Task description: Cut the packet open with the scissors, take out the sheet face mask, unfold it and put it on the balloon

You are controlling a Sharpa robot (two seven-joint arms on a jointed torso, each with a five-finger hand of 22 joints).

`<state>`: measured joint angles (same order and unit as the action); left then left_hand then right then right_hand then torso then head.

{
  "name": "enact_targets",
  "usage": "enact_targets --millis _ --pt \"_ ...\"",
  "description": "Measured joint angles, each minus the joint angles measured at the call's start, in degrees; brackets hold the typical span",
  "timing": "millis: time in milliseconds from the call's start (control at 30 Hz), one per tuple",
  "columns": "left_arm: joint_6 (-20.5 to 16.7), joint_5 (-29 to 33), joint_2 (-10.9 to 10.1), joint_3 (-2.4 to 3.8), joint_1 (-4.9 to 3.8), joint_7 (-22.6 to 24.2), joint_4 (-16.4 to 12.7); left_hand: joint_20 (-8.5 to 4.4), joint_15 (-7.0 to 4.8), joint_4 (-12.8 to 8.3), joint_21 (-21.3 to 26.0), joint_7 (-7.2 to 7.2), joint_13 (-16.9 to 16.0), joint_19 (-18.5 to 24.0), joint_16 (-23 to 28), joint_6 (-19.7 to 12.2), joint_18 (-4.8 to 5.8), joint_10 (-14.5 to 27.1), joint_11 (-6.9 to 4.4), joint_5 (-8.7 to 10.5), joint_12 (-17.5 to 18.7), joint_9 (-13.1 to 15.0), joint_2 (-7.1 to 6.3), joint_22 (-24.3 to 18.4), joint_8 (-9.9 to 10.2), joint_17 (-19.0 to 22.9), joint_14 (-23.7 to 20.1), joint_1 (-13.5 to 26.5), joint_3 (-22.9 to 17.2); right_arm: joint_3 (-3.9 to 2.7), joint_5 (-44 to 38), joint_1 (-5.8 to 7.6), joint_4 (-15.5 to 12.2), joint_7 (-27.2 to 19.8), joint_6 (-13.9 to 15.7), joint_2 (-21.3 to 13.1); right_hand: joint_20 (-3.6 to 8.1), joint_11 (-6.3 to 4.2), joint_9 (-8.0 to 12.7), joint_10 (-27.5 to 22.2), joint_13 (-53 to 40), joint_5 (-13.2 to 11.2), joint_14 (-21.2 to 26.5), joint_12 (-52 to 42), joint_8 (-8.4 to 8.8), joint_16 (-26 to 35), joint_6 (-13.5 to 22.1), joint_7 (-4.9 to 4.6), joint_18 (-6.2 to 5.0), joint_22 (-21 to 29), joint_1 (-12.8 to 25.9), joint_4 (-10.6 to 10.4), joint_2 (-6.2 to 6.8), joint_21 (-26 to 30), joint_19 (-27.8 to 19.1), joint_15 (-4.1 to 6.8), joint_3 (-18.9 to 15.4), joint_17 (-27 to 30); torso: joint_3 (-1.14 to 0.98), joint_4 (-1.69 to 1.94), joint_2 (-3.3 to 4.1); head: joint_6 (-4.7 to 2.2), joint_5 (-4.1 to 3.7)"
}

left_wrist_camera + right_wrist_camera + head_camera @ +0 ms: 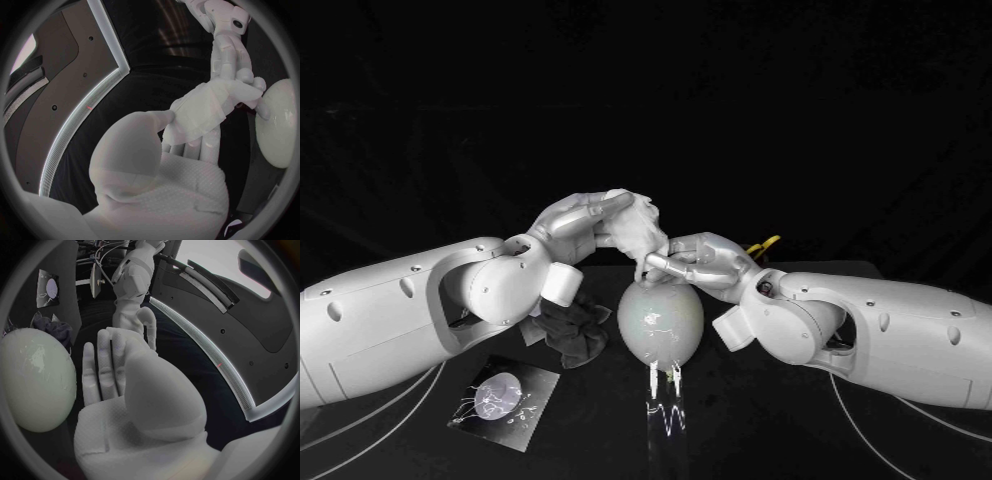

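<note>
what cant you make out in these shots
scissors: head view, yellow handles peek from behind the right hand; blades hidden.
sheet mask: bunched in the left hand; how far unfolded is unclear.
right hand: its own fingers hide whether it pinches the mask.
packet: head view, too small to see the cut.

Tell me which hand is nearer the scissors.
Right. The right hand is beside the scissors, whose yellow handles show just behind it. The left hand is farther off, across the top of the balloon, holding the white mask.
</note>
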<state>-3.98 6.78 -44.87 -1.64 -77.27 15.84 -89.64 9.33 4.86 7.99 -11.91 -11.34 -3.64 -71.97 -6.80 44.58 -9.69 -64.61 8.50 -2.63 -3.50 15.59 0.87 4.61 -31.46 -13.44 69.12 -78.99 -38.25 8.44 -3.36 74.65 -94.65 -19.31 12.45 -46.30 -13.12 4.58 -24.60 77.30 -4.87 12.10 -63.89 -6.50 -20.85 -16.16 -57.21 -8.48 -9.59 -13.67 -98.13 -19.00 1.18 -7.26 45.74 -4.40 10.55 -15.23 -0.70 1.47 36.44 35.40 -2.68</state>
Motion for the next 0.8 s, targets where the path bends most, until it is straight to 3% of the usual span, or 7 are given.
enact_targets --millis 100,200,300,433,467,500,800 --pt "-0.01 0.00 -0.02 0.00 0.00 0.00 0.18 0.00 0.00 0.00 0.00 -0.02 0.00 0.00 0.00 0.01 0.03 0.00 0.00 0.00 0.00 -0.01 0.00 0.00 0.06 0.00 0.00 0.00 0.00 0.00 -0.01 0.00 -0.26 0.08 0.37 -0.39 -0.12 0.88 -0.49 -0.97 0.08 -1.14 0.84 0.65 0.15 1.12 0.71 -0.69 -0.16 -0.25 1.40 1.67 2.73 -0.40 -0.12 -0.61 6.44 -0.45 0.00 0.00 0.00 0.09 0.10" --pt "-0.01 -0.01 -0.03 0.00 0.00 0.00 0.36 0.00 0.00 0.00 0.00 -0.14 0.00 0.00 0.00 0.14 0.04 0.00 0.00 0.00 0.00 -0.02 0.00 -0.01 0.09 0.00 0.00 0.00 0.00 0.00 -0.06 0.00 -0.41 0.13 0.68 -0.81 -0.64 1.60 -0.90 -1.69 0.02 -1.26 1.32 1.10 1.16 1.90 1.26 -1.25 -0.58 -1.07 4.12 6.82 5.05 -1.26 -0.64 -1.09 14.65 -0.95 0.00 0.00 0.00 0.18 0.15" --pt "-0.01 -0.01 -0.05 -0.01 0.00 0.00 0.60 0.00 0.00 0.00 0.00 -0.14 0.00 0.00 0.00 0.14 0.07 0.00 0.00 0.00 0.00 -0.01 0.00 -0.01 0.10 0.00 0.00 0.00 0.00 0.00 -0.14 0.00 -0.47 0.18 0.97 -1.19 -0.52 1.90 -0.87 -2.36 -0.02 3.71 1.58 1.35 2.10 2.50 1.53 -1.52 -0.59 -2.54 7.01 10.13 6.13 -2.58 -1.37 -1.35 18.46 -1.49 0.00 0.01 0.00 0.19 0.07" --pt "-0.02 -0.01 -0.06 -0.01 0.01 0.00 1.07 0.00 0.00 0.00 0.00 -0.14 0.00 0.00 0.00 0.14 0.24 0.00 0.00 0.00 0.00 0.00 0.00 -0.02 0.10 0.01 0.00 0.00 0.00 0.00 -0.34 0.00 -0.56 0.30 1.25 -1.52 -0.13 2.10 -0.14 -2.82 -0.06 4.29 2.00 1.57 3.86 3.46 1.50 -1.54 -0.59 -7.13 9.76 12.48 4.75 -6.63 -4.38 -1.61 18.57 -2.17 0.00 0.00 0.00 0.21 0.02" --pt "-0.02 -0.01 -0.06 -0.01 0.01 0.00 1.19 0.00 0.00 0.00 0.00 -0.14 0.00 0.00 0.00 0.14 0.18 0.00 0.00 0.00 0.00 0.00 0.00 -0.02 0.11 0.01 0.00 0.00 0.00 0.00 -0.42 0.00 -0.57 0.34 1.30 -1.59 0.02 2.16 0.12 -2.97 -0.19 3.84 2.07 1.56 4.64 3.96 1.36 -1.68 -0.59 -10.59 12.67 16.42 4.04 -9.49 -6.90 -1.87 20.89 -2.58 -0.01 0.01 0.00 0.24 0.02" --pt "-0.03 -0.01 -0.06 -0.02 0.01 0.00 1.29 0.00 0.00 0.00 0.00 -0.14 0.00 0.00 0.00 0.14 0.05 0.00 0.00 0.00 0.00 0.00 0.00 -0.02 0.11 0.01 0.00 0.00 0.00 0.00 -0.50 0.00 -0.58 0.37 1.34 -1.65 -0.04 2.25 0.29 -3.06 -0.21 3.46 2.07 1.56 5.13 4.26 1.19 -1.85 -0.59 -12.45 13.94 17.96 3.43 -11.17 -7.95 -1.87 21.75 -2.79 -0.01 0.01 0.00 0.25 0.02" --pt "-0.03 -0.03 0.00 -0.03 0.02 0.00 1.69 0.00 0.01 0.00 0.00 -0.13 0.00 0.01 0.00 0.13 -0.09 0.00 0.00 0.00 0.00 0.03 0.00 -0.03 -0.11 -0.02 -0.01 0.00 0.00 -0.01 -1.32 0.01 -0.66 0.82 1.51 -2.03 -0.68 2.71 0.45 -4.23 -0.51 2.92 2.39 1.78 7.03 5.63 1.24 -2.29 -0.57 -21.74 17.59 21.11 0.68 -18.90 -14.66 -2.19 23.55 -4.06 -0.01 0.01 0.02 0.35 0.09"
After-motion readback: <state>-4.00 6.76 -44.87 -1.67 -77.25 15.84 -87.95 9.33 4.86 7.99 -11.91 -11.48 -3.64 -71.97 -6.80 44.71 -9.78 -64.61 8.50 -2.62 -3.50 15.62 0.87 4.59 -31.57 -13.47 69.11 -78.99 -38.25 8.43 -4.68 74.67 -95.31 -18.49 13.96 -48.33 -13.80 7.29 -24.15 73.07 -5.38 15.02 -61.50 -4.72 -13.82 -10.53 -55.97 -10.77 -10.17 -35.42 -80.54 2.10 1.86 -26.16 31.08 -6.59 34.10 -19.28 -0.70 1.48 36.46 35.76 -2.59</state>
